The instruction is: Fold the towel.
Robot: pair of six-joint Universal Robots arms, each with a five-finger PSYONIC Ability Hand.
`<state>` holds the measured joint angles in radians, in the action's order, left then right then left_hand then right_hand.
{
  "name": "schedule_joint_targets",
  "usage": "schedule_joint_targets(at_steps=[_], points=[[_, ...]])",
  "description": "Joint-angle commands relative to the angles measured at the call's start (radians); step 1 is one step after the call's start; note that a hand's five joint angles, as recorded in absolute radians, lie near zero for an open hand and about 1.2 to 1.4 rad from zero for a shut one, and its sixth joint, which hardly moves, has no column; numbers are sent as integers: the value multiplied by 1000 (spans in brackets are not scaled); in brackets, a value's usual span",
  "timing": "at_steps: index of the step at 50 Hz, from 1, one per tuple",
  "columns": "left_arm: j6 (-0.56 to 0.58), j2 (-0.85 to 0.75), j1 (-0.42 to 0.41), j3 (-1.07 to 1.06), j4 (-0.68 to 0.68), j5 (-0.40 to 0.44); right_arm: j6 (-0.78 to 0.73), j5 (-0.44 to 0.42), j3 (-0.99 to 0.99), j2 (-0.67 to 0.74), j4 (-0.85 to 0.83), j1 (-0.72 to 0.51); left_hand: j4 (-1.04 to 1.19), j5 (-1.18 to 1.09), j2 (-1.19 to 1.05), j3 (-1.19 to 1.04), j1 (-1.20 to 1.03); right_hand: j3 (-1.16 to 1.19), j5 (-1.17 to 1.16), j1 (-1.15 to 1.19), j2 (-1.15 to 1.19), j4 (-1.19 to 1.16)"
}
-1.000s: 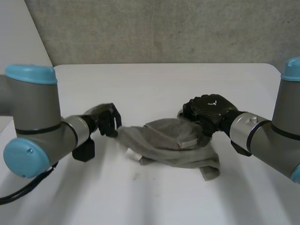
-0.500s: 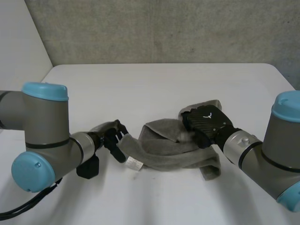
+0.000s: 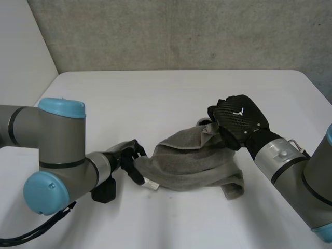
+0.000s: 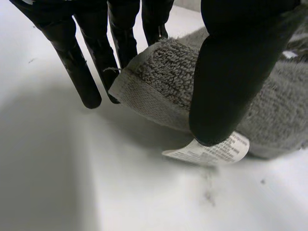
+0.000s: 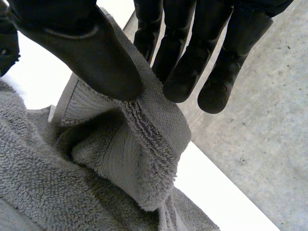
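**The right hand pinches one end of the bunched towel; the left is open at the other.**

Head view: the towel (image 3: 189,163) lies crumpled on the table (image 3: 155,88), with the left hand (image 3: 129,155) at its label end and the right hand (image 3: 236,122) raising its other end.
Left wrist view: thumb and fingers are open around the towel's corner beside the care label (image 4: 211,151).
Right wrist view: thumb and fingers nip a doubled edge, possibly a corner.
The right hand's grip looks shallow, so pulling the towel taut could slip it free.

Grey looped terry towel (image 3: 187,163) with a flat ribbed band along one edge; at its 8 o'clock corner, a white label (image 4: 211,151) with fine dark print. Left hand (image 3: 129,155) and right hand (image 3: 238,119) black, the right's woven-patterned back bearing a small white mark (image 3: 237,111). White table (image 3: 155,98), speckled grey wall (image 3: 181,31)
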<state>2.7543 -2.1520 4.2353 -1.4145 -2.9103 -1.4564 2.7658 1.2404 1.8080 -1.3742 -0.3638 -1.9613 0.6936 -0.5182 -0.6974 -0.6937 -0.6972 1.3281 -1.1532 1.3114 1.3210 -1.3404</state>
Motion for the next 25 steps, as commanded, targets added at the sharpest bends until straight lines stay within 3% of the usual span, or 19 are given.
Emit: schedule_joint_targets(at_steps=[1,7,14,19,25], points=[[-10,6,-23,37,0,-1,-6,1,-15,4,3,-1,227,-228,-223,-227,-223,68,-68,85,75,-56],[-25,-22,-37,78,0,-1,-6,2,-90,0,31,1,702,-703,-698,-702,-698,68,-68,85,75,-56],[-10,-32,-40,127,17,-13,0,7,-220,-87,146,2,703,-704,-699,-703,-699,68,-68,85,75,-56],[22,72,-12,134,26,-18,6,14,-333,-176,247,53,703,-704,-699,-703,-699,68,-68,85,75,-56],[199,259,107,143,39,-13,80,11,-508,-238,432,178,703,-704,-699,-703,-699,68,-68,85,75,-56]])
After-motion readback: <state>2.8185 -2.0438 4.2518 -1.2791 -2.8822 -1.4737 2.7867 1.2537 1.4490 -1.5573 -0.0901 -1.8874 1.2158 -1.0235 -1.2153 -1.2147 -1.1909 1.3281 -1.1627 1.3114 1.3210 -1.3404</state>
